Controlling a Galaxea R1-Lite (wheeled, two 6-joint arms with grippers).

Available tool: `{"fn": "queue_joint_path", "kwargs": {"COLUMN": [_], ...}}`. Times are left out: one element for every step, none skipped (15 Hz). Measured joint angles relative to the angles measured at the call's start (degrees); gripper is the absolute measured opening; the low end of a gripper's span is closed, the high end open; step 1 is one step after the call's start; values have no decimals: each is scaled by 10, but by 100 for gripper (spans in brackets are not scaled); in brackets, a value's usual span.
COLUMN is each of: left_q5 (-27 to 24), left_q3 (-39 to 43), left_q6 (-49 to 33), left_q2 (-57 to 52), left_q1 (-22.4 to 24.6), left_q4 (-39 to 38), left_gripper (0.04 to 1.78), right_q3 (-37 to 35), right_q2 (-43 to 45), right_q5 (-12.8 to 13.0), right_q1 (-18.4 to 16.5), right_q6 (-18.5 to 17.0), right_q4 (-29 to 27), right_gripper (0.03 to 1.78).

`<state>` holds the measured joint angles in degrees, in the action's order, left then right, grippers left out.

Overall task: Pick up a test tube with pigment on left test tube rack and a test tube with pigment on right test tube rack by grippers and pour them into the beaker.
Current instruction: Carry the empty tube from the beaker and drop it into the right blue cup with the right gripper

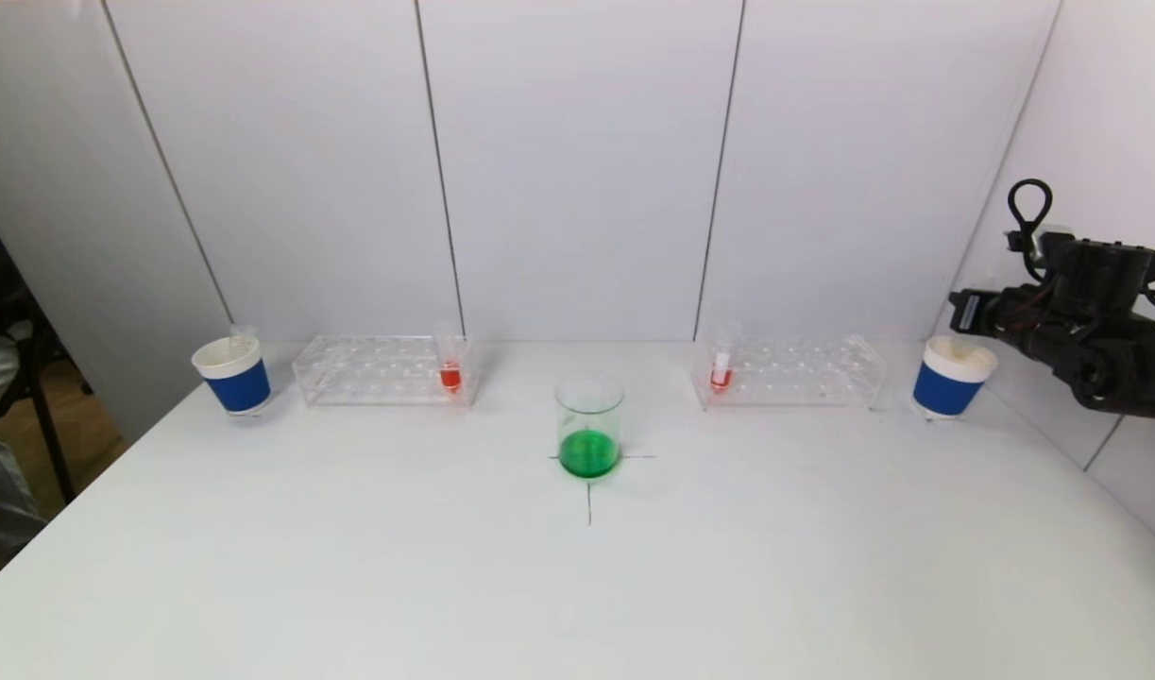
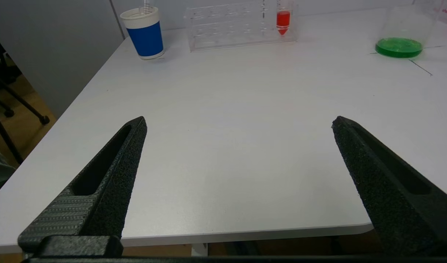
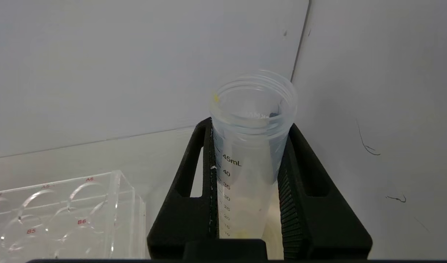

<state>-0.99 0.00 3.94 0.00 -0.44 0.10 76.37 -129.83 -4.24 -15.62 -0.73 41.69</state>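
From the head view we see the beaker [image 1: 589, 425] of green liquid at the middle of the counter [image 1: 577, 586], between the left test tube rack [image 1: 381, 370] and the right test tube rack [image 1: 790, 370], each holding one red-filled tube. A blue cup [image 1: 950, 378] stands beside the right rack, under the right arm.

In the left wrist view we see the left end effector [image 2: 238, 124] released, fingers wide apart above the counter's near edge, well apart from the left rack.

In the right wrist view we see the right end effector [image 3: 249, 126] clenched on an emptied test tube [image 3: 250, 153], upright beside the right rack.
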Motion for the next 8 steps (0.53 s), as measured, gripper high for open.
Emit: {"fn": "queue_joint_path", "kwargs": {"left_q5": [0, 0, 0, 0, 0, 0, 0, 0], "left_q3": [0, 0, 0, 0, 0, 0, 0, 0], "left_q6": [0, 0, 0, 0, 0, 0, 0, 0], "left_q2": [0, 0, 0, 0, 0, 0, 0, 0], "left_q1": [0, 0, 0, 0, 0, 0, 0, 0], "left_q4": [0, 0, 0, 0, 0, 0, 0, 0], "left_gripper": [177, 177, 177, 177, 177, 177, 177, 177], "right_q3": [3, 3, 2, 0, -3, -6, -12, -19], "right_q2": [-7, -13, -16, -20, -22, -23, -24, -24], "right_q5": [0, -2, -2, -2, -2, -2, -2, -2], "right_q1": [-1, -3, -3, -4, -4, -4, -4, -4], "right_q6": [0, 1, 1, 1, 2, 3, 4, 5], "right_q4": [7, 12, 12, 13, 15, 17, 25, 35], "right_gripper": [52, 52, 52, 52, 52, 52, 52, 52]}}
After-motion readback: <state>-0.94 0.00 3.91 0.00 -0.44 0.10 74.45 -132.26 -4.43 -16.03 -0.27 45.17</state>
